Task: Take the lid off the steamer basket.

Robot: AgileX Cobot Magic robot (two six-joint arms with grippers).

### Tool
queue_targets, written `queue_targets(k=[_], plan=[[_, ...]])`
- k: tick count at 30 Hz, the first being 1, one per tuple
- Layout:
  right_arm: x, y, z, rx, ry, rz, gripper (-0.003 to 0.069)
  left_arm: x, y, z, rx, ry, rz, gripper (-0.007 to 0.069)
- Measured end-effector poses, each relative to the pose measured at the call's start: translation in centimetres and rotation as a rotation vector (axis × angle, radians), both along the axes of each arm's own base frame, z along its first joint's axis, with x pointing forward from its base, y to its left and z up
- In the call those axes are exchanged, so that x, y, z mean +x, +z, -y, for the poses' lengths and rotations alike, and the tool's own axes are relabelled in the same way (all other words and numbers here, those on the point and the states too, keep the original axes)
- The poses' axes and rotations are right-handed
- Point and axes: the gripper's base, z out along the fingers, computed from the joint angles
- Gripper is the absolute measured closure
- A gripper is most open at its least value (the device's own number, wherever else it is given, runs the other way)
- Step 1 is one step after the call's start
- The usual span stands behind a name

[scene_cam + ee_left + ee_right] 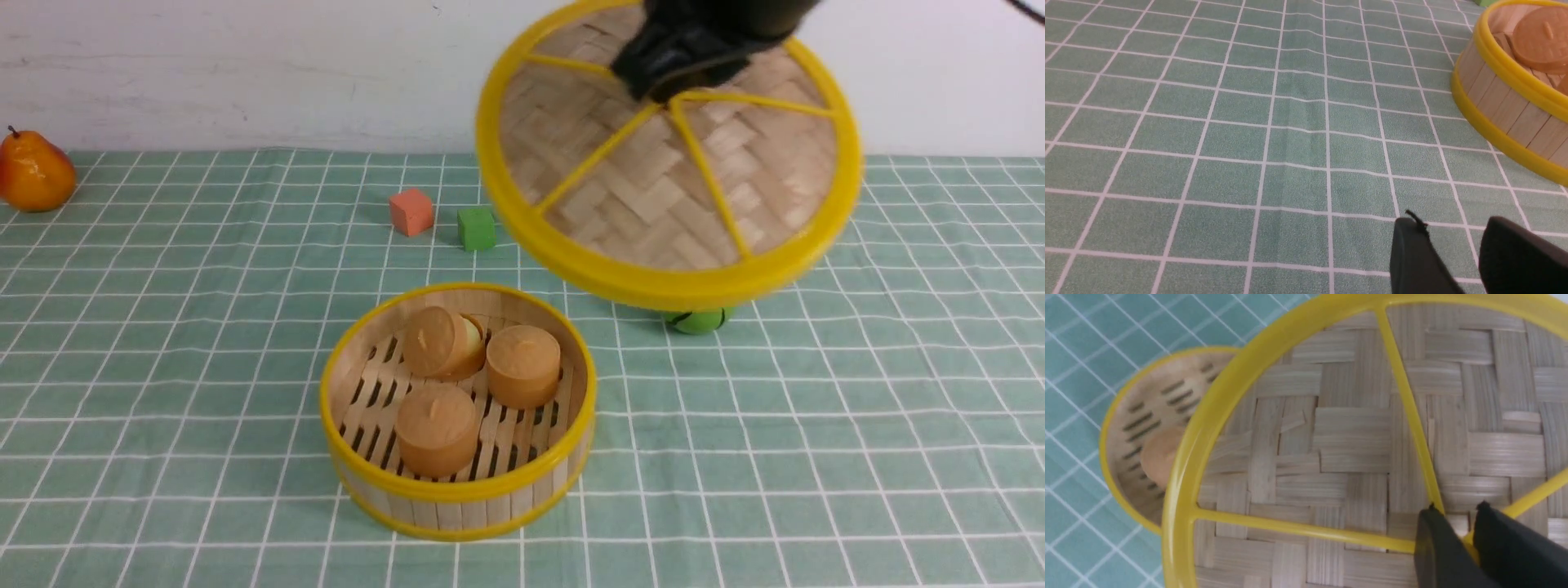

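Observation:
The lid (653,188), woven tan bamboo with a yellow rim and spokes, hangs tilted in the air at the upper right, above and to the right of the steamer basket (457,490). My right gripper (669,82) is shut on the lid's central knob; the right wrist view shows the gripper (1457,506) pinching yellow plastic on the lid (1351,437), with the basket (1126,400) below. The basket stands uncovered and holds three brown round buns (437,425). My left gripper (1449,220) is slightly open and empty, low over the cloth left of the basket (1502,106).
A green-and-white checked cloth (163,367) covers the table. An orange pear (34,173) sits far left at the back. A red cube (411,211) and a green cube (476,228) lie behind the basket. A green ball (695,320) lies under the raised lid.

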Motion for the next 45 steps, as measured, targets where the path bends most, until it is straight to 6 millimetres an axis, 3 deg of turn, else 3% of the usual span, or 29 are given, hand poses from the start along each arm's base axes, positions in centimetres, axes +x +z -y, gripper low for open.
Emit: queue_targets(k=[1,2,3,7,13,23,26,31,33,34,36,40,45], plan=[[-0.1,-0.1,0.2,-0.002,-0.006,-0.006,0.058,0.0,0.0,0.0,0.0,0.0,0.0,0.0386],[-0.8,-1.8,2.2,-0.033,-0.054,-0.073,0.058,0.0,0.0,0.0,0.0,0.0,0.0,0.0386],[-1.1,-1.7,2.5,-0.031,-0.061,-0.074,0.058,0.0,0.0,0.0,0.0,0.0,0.0,0.0386],[-2.7,-6.1,6.2,-0.064,-0.168,-0.197,0.058,0.0,0.0,0.0,0.0,0.0,0.0,0.0386],[-2.2,-13.5,9.1,0.017,-0.325,-0.278,0.058,0.0,0.0,0.0,0.0,0.0,0.0,0.0386],[1.8,-20.6,8.4,0.107,-0.371,-0.215,0.058,0.0,0.0,0.0,0.0,0.0,0.0,0.0386],[2.6,-21.7,8.2,0.111,-0.376,-0.216,0.0579,0.0,0.0,0.0,0.0,0.0,0.0,0.0386],[3.7,-24.2,7.8,0.103,-0.386,-0.237,0.0504,0.0,0.0,0.0,0.0,0.0,0.0,0.0386],[3.8,-24.4,7.8,0.102,-0.389,-0.241,0.0477,0.0,0.0,0.0,0.0,0.0,0.0,0.0386],[3.9,-24.6,7.8,0.107,-0.399,-0.247,0.042,0.0,0.0,0.0,0.0,0.0,0.0,0.0386],[3.8,-24.5,7.8,0.108,-0.401,-0.25,0.0383,0.0,0.0,0.0,0.0,0.0,0.0,0.0386],[3.1,-23.0,8.0,0.105,-0.399,-0.262,0.0342,0.0,0.0,0.0,0.0,0.0,0.0,0.0386],[-1.6,-15.4,9.3,0.182,-0.376,-0.123,0.0423,0.0,0.0,0.0,0.0,0.0,0.0,0.0386]])
